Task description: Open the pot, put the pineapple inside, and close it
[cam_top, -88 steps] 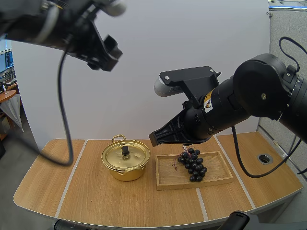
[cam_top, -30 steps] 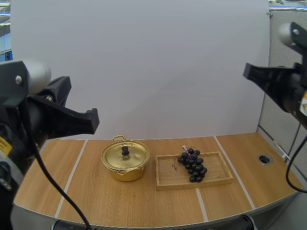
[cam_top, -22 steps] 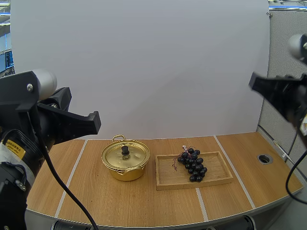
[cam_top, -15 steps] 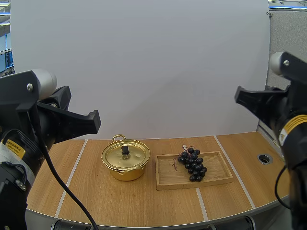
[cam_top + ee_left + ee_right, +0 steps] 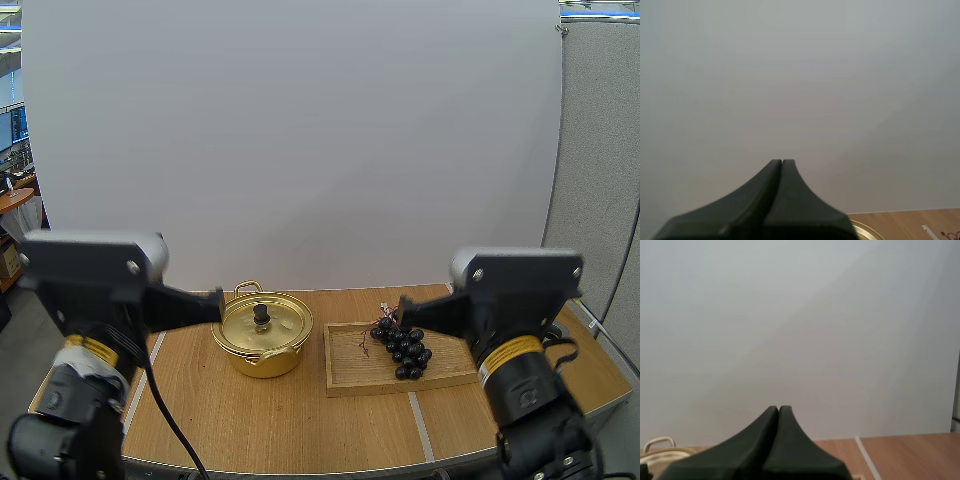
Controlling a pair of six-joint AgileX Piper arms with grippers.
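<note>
1. The job looks done: the lid (image 5: 275, 322) sits on the pot (image 5: 258, 360).
2. No pineapple is visible; grapes (image 5: 400, 345) lie in the tray (image 5: 350, 378), beside the pot.
3. The left tool (image 5: 781, 161) and the right tool (image 5: 778, 408) have their fingers pressed together and hold nothing.
4. Only drawing the arms back is left.

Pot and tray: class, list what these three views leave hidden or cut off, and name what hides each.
Inside of the pot: high view, the lid sits on it.
Right end of the wooden tray: high view, the right arm covers it.
Most of the pot: left wrist view, cut off by the edge beside the shut left gripper.
Pot body: right wrist view, cut off beside the right gripper.
</note>
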